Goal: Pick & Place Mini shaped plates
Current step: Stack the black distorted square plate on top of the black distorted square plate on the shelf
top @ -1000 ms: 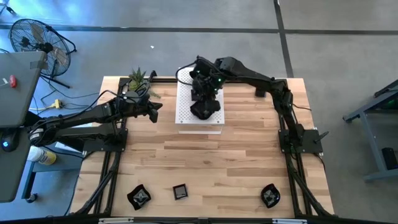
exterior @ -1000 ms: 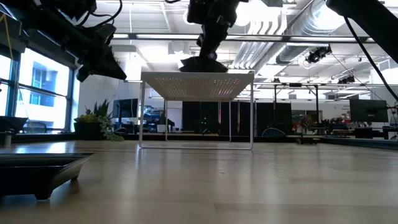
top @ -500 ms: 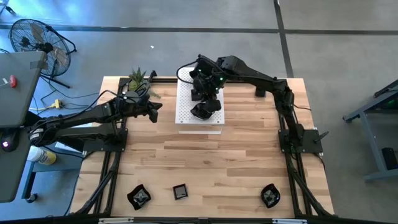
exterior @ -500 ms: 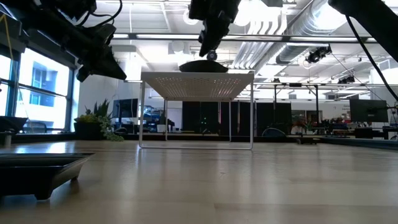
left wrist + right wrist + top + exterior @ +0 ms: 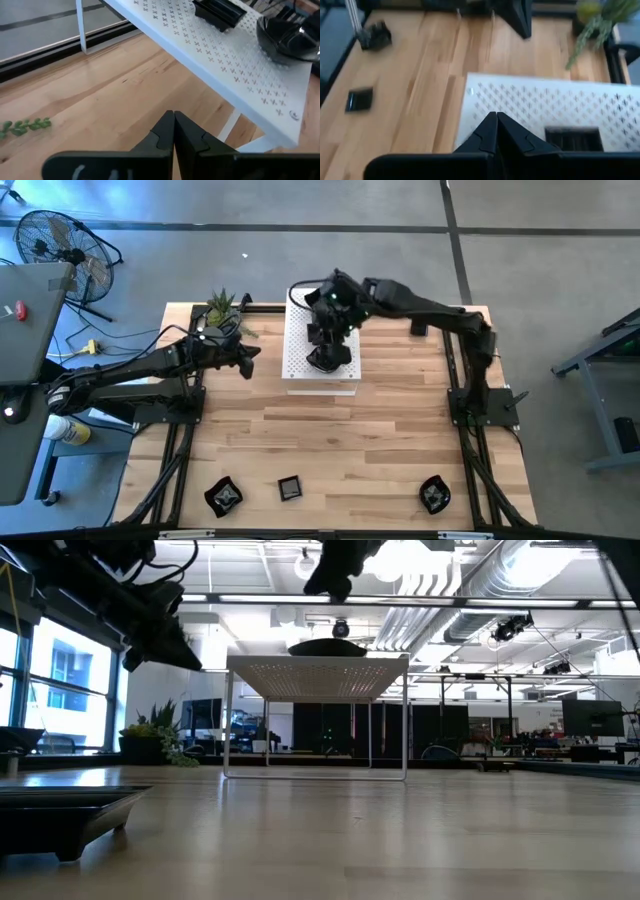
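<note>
**Above the white board, both grippers pressed together and empty**

Over the white perforated board (image 5: 321, 351), my right gripper (image 5: 330, 305) hangs clear of the dishes; in the right wrist view its fingers (image 5: 487, 131) are clenched tip to tip with nothing between them. Two black mini shaped plates sit on the board: a rounded dish (image 5: 326, 357) nearer the counter's middle and a squarish dish (image 5: 321, 334) just behind it. In the left wrist view they show as a glossy rounded dish (image 5: 290, 37) and a ridged rectangular one (image 5: 218, 10), both cut off by the picture's edge. At table height only the rounded dish (image 5: 327, 646) shows as a dark lens on the raised board (image 5: 318, 675).

My left gripper (image 5: 252, 356) waits beside the board's left side, above bare counter (image 5: 330, 440), its fingers (image 5: 165, 132) likewise clenched and holding nothing.

Three more plates lie along the near edge of the counter, well apart from the board: a petal-like one (image 5: 223, 496), a small square one (image 5: 290, 487) and a wavy one (image 5: 434, 494). The green spiky plant (image 5: 222, 306) stands at the far left corner.

No lettering is legible anywhere. A small round mark (image 5: 294, 115) near the board's corner is too small to read. A dark tray-like shape (image 5: 62, 810) at the low view's left is cut off by the edge, and I cannot tell what it is.
</note>
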You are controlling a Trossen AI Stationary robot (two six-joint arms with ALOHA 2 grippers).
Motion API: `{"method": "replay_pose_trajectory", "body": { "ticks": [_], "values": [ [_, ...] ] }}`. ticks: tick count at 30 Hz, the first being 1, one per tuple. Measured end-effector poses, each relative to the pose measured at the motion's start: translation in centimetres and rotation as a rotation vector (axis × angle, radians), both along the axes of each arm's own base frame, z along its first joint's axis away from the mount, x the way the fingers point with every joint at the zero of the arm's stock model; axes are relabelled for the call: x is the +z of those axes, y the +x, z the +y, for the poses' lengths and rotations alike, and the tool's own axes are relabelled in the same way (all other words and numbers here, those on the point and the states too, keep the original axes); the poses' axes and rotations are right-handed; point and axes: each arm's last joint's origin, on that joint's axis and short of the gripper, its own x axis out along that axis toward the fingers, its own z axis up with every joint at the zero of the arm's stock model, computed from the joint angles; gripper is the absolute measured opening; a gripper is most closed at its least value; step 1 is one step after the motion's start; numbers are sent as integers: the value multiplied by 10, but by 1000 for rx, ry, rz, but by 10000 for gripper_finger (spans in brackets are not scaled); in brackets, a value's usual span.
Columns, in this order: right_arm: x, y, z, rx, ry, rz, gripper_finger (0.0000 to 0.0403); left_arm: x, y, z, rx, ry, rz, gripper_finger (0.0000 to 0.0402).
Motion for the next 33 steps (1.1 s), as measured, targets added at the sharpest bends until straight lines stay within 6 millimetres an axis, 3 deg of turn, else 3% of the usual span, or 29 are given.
{"method": "replay_pose_trajectory", "body": {
  "ticks": [6,14,22,27,33],
  "values": [
    [-9,-30,16,-127,56,-261,2,0,0,-1,-35,14,12,0],
    [-7,-113,34,-458,86,-390,1,0,0,0,-65,71,43,0],
    [-22,-185,43,-687,94,-457,1,0,0,-1,-80,85,52,0],
    [-38,-211,46,-742,102,-470,1,0,1,-2,-135,83,50,0],
    [-51,-224,50,-748,98,-475,1,-2,2,-8,-290,41,42,0]
  ]
}}
